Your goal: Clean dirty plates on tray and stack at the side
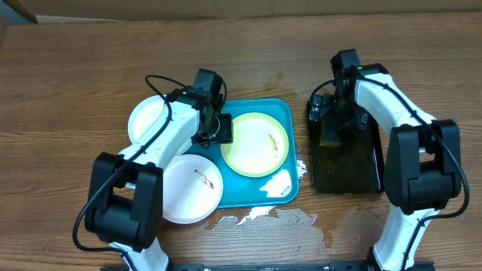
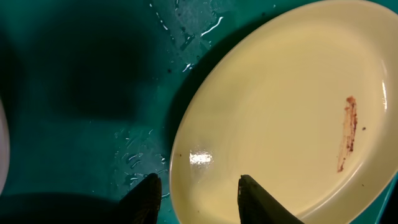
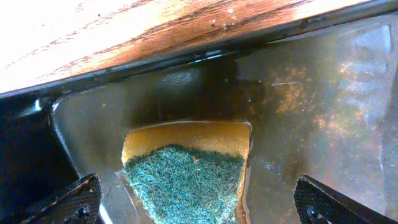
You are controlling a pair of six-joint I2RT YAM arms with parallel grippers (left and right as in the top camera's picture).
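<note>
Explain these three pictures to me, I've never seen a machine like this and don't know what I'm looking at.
Two white robot arms work at a wooden table. One picture looks down from above; the other two come from cameras on each wrist. A teal tray carries a pale yellow plate with a reddish smear; two white plates lie partly on the tray. The left gripper straddles the yellow plate's rim, jaws not yet touching. The right gripper, jaws wide open, hovers over a green-topped sponge in a wet black tray. Nothing is held.
</note>
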